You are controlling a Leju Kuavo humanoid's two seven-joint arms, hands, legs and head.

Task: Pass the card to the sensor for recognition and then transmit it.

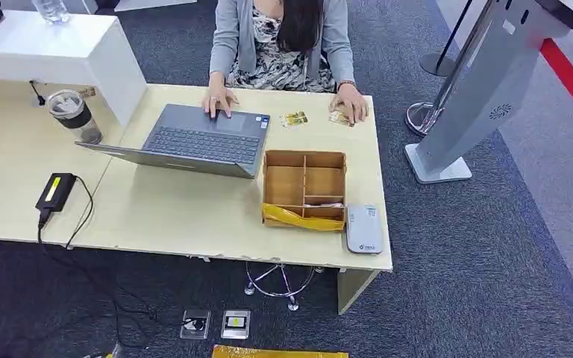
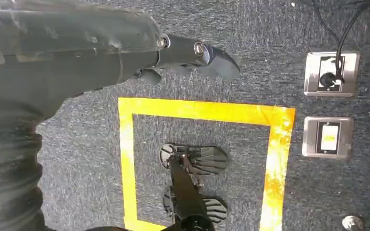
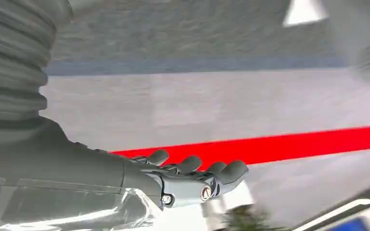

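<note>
Nearest the robot, the left hand [image 2: 192, 55] hangs low over the dark carpet, above a yellow taped square [image 2: 197, 113] and two floor sockets [image 2: 328, 74]. Its fingers lie straight and together with nothing between them, so it is released. The right hand [image 3: 192, 180] is also down at the side, over pale floor with a red stripe [image 3: 289, 142]. Its fingers are loosely extended and it grips nothing; that picture is blurred, so its exact pose is hard to judge.

On the tabletop [image 1: 179, 212], at the near edge toward 5 o'clock, lies a white card reader [image 1: 363, 228], probably the sensor. It touches the wooden tray [image 1: 304, 188], which has a yellow strip along its near wall. At 9 o'clock from the tray stands an open laptop [image 1: 201, 138].

Farther, toward 12 o'clock from the tray, two cards lie near the far edge. One card [image 1: 294, 119] lies free just past the laptop's corner, its long axis roughly across the tabletop. The other card [image 1: 339, 118] sits under a seated person's hand [image 1: 351, 104].

The free card lies ahead and slightly right of centre, so the right hand looks the nearer one. Both arms would have to rise from the sides and reach far across the tabletop.
</note>
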